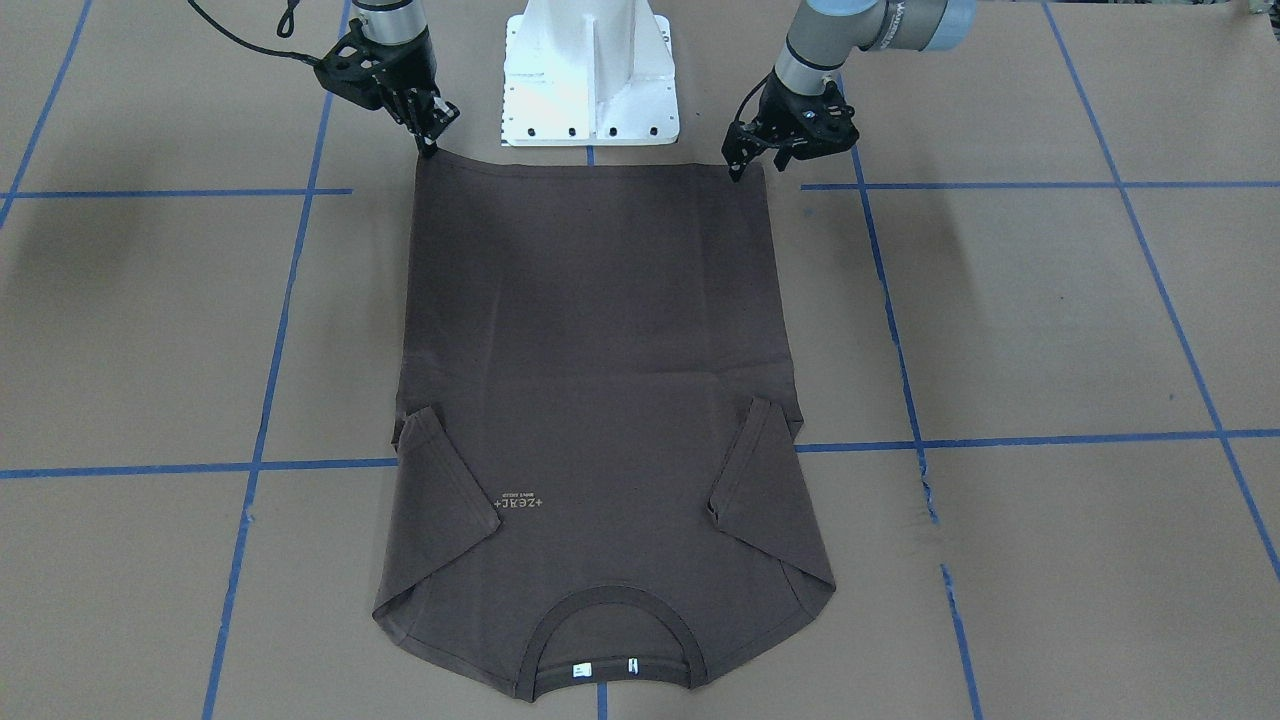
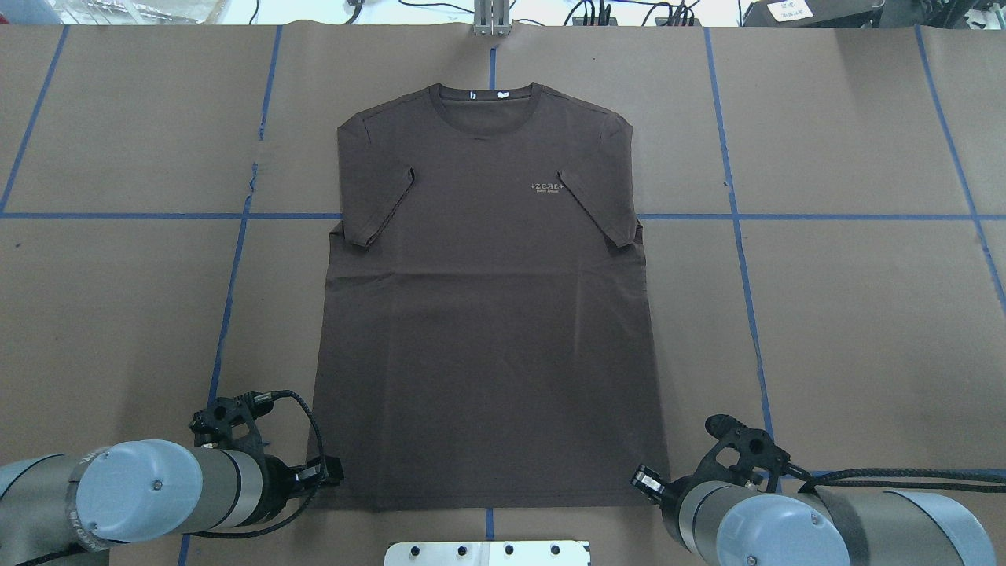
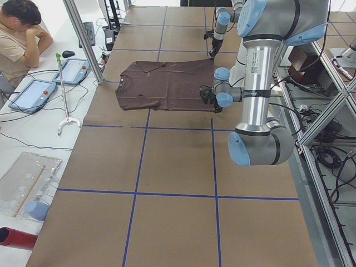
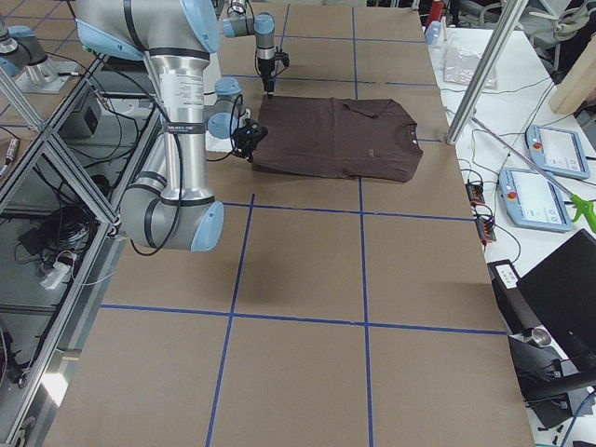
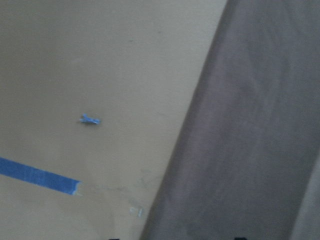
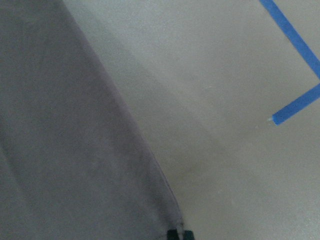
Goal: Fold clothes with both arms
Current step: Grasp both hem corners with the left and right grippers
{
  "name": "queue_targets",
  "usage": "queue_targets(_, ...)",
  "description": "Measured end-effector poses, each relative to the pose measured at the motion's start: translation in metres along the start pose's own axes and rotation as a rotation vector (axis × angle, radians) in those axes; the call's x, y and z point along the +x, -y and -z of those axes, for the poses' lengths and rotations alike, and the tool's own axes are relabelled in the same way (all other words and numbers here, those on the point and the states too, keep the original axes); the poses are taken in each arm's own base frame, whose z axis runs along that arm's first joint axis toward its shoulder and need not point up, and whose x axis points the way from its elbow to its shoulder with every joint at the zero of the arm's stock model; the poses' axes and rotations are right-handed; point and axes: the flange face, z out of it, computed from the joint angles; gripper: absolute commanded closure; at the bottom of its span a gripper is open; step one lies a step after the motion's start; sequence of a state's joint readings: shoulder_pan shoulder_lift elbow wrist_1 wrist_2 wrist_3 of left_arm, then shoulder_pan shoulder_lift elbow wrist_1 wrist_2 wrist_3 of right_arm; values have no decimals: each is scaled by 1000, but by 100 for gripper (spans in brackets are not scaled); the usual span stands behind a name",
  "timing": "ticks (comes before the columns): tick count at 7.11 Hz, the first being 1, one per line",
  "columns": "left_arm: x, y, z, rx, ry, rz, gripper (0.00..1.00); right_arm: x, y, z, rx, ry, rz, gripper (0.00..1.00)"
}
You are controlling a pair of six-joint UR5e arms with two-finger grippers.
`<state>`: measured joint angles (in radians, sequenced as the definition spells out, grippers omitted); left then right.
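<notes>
**Overhead exterior view: a gripper at each hem corner**

I see the T-shirt [image 2: 487,314] flat on the table [image 2: 825,314], its long way running away from the robot, hem near, collar far. The left gripper [image 2: 328,470] is spread at the left hem corner. The right gripper [image 2: 644,477] looks pressed together at the right corner. It pinches cloth.

We note bright, even overhead light. Soft, diffuse shadows on table [image 1: 1050,330] at both sides. Wrist views blurry, duller; our fixed views sharp.
</notes>
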<state>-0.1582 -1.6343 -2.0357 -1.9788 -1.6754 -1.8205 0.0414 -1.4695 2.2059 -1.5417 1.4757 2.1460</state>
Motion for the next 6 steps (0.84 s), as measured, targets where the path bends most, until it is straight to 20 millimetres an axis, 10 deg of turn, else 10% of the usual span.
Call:
queue_targets(3, -2, -2, -3, -4, 6, -3, 31, 0, 0, 1, -1, 1, 0, 100)
queue_targets(6, -2, -3, -3, -7, 8, -3, 85, 0, 0, 1, -1, 1, 0, 100)
